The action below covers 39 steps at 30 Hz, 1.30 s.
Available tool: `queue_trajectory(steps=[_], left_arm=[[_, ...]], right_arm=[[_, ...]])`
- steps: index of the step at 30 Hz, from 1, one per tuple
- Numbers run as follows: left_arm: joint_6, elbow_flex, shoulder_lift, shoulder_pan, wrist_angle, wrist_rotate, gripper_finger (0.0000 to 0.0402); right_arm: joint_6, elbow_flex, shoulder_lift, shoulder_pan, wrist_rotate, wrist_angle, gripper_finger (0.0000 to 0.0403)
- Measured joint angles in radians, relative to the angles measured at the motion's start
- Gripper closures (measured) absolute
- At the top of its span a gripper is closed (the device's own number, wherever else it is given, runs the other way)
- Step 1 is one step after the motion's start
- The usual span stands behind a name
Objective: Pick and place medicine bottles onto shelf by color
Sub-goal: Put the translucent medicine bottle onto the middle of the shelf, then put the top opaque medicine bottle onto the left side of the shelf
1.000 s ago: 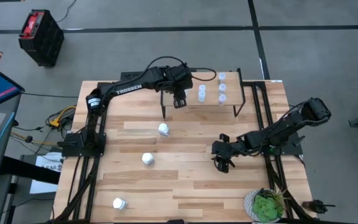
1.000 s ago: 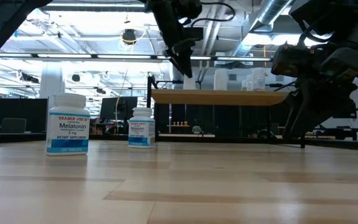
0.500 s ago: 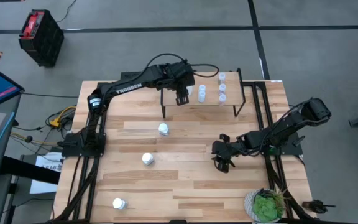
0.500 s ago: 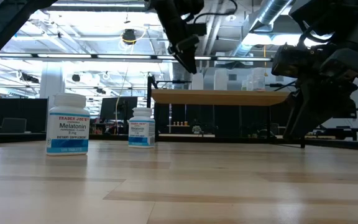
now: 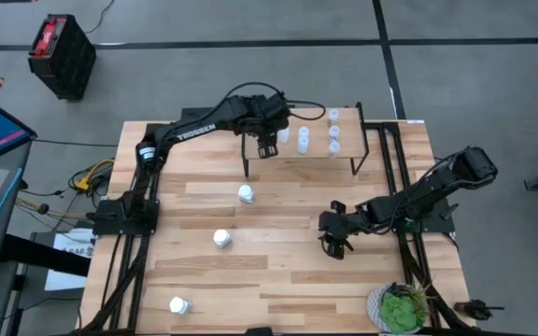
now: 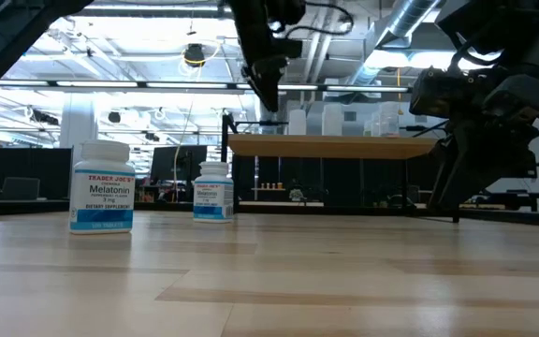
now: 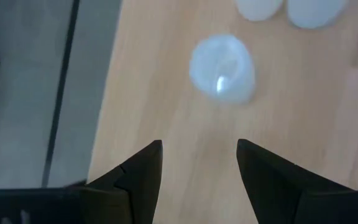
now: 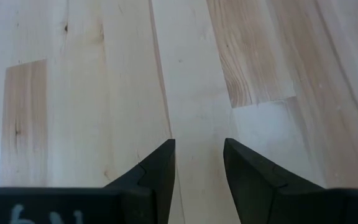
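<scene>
**Left pincer over the shelf, white bottles down on the desk**

The desk fills the middle of the high view, its pale planks running left to right. The shelf stands at its upper centre on thin black legs. My left arm reaches across from the left, and my left pincer hangs over the shelf's left end, its fingers apart and holding nothing. My right pincer waits low at right of centre, fingers apart above bare wood. A green plant sits at the lower right corner. Three white bottles stand on the desk left of centre, in a slanting line down to the lower left. Smaller translucent bottles stand on the shelf, one just ahead of my left pincer.
</scene>
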Motion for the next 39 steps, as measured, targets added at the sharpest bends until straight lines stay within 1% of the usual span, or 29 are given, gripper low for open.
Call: queue_trajectory(steps=[1, 6, 9, 12, 14, 24, 29, 34, 39], left_arm=[[0.0, -0.001, 0.009, 0.0, -0.001, -0.003, 0.0207], [0.001, 0.0, 0.069, 0.0, 0.032, -0.081, 0.0207], [0.004, -0.002, 0.098, 0.0, 0.048, -0.09, 0.0207], [0.008, -0.002, 0.114, -0.001, 0.078, -0.086, 0.0207], [0.011, 0.0, 0.123, -0.005, 0.126, -0.086, 0.0207], [0.011, 0.011, 0.124, -0.007, 0.248, -0.086, 0.0207], [0.007, 0.011, 0.124, -0.007, 0.302, -0.038, 0.0207], [0.01, 0.011, 0.123, -0.007, 0.316, -0.036, 0.0207], [0.011, 0.011, 0.124, -0.007, 0.303, -0.068, 0.0207]], right_arm=[[0.005, 0.0, 0.0, 0.0, 0.0, 0.0, 0.0244], [0.015, 0.0, 0.0, 0.0, 0.0, -0.01, 0.0244], [0.016, 0.0, 0.0, 0.0, 0.0, -0.01, 0.0244], [0.016, 0.0, 0.0, 0.0, 0.0, -0.012, 0.0244], [0.016, 0.0, 0.0, 0.0, 0.0, -0.012, 0.0244], [0.015, 0.0, 0.0, 0.0, 0.0, -0.014, 0.0244], [0.015, 0.0, 0.0, 0.0, 0.0, -0.014, 0.0244], [0.015, 0.0, 0.0, 0.0, 0.0, -0.013, 0.0244], [0.015, 0.0, 0.0, 0.0, 0.0, -0.013, 0.0244]])
